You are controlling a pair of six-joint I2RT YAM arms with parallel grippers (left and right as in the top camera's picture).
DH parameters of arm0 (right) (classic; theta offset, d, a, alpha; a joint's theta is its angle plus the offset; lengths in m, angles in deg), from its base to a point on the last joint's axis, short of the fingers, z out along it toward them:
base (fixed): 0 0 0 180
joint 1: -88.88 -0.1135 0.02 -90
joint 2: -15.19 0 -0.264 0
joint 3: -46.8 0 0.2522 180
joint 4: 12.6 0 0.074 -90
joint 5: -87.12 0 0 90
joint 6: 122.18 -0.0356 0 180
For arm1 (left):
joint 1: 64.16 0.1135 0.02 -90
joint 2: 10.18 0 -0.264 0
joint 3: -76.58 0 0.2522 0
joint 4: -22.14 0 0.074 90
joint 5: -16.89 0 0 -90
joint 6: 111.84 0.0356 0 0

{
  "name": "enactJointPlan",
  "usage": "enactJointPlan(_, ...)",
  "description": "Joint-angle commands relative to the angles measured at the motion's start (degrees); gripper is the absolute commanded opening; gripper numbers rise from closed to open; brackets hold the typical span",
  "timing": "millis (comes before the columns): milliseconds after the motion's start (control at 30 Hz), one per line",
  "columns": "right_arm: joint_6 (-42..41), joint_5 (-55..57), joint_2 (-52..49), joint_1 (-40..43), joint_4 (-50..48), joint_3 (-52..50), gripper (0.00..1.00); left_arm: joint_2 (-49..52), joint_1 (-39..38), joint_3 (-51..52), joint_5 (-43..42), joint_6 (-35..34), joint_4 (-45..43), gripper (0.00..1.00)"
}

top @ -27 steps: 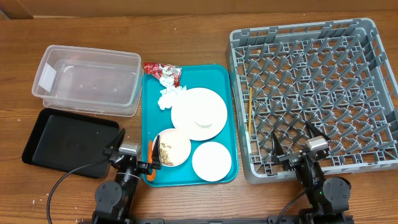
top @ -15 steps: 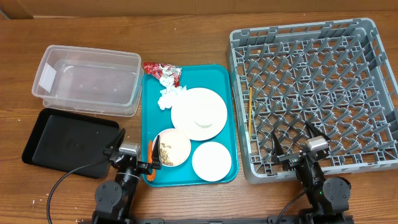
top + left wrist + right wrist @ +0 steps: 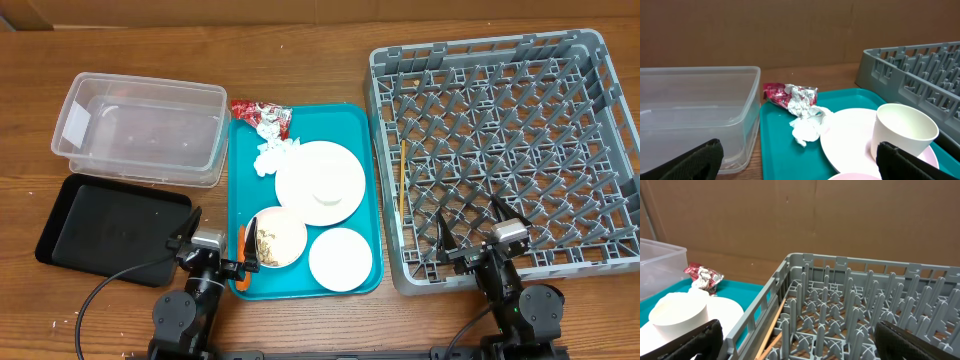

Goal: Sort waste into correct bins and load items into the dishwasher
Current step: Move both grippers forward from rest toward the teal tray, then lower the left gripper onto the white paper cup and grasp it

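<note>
Logging the overhead view: both arms are sitting at the 6 o'clock edge of the table. The left claw [image 3: 218, 250] is gaping fully wide and gripping nothing, its right finger overhanging the near-left corner of the teal tray [image 3: 245, 190]. The carrot [image 3: 242, 243] is lying just beside that finger, and the bowl with grain scraps [image 3: 275, 238] is sitting at 3 o'clock from the claw, close by. A 2nd, empty bowl [image 3: 340, 259] is resting further along the same direction. The plate [image 3: 320, 182] is lying at 2 o'clock, carrying a small white bowl [image 3: 902, 131]. The napkin [image 3: 273, 155] and wrapper [image 3: 260, 115] are lying at 1 o'clock, touching each other, at the tray's far end. The black tray [image 3: 110, 232] is sitting at 9 o'clock and the clear tub [image 3: 140, 128] at 11 o'clock.

The right claw [image 3: 470, 235] is likewise spread fully and holding nothing, hovering over the near wall of the dish rack [image 3: 500, 150], whose pegs are extending toward 12 o'clock. A wooden stick [image 3: 403, 185] is lying inside the rack at 10 o'clock.
</note>
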Motion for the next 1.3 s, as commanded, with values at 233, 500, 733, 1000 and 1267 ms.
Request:
enactJointPlan(233,0.11,0.35,0.22,0.09,-0.20,-0.55,1.00,-0.31,0.28,0.15,0.74,0.15,0.09,1.00)
enactJointPlan(500,0.02,-0.96,0.22,0.09,-0.46,-0.55,1.00,-0.31,0.28,0.15,-1.79,-0.42,-2.12,1.00)
enactJointPlan(733,-17.68,-9.60,0.22,0.09,-2.34,2.43,1.00,-0.26,0.28,-3.17,-9.77,-8.04,-10.80,1.00)
enactJointPlan(1000,-19.87,-11.08,-5.57,0.09,12.13,20.52,1.00,12.17,0.24,-26.53,-9.77,-7.67,9.16,1.00)
enactJointPlan(1267,-20.65,-11.10,-30.18,0.09,38.29,45.44,1.00,43.06,-0.70,-59.58,-12.41,-6.51,37.16,1.00)
